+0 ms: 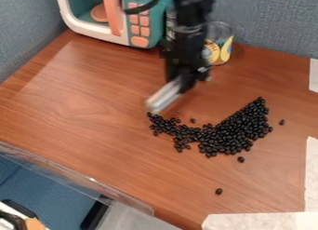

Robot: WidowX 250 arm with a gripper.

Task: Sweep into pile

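Most of the black beans lie on the worktop, well apart from its front edge. The gripper has a pale bar near their left end; if its jaws are spread or pressed together, I cannot tell.

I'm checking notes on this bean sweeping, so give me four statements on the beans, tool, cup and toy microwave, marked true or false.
1. The clear cup stands farther back than the dark beans. True.
2. Every bean lies within one mass. False: a stray bean lies apart, nearer the viewer.
3. A pale tool slants down from the gripper. True.
4. The toy microwave is right of the cup. False: the toy microwave is left of it.
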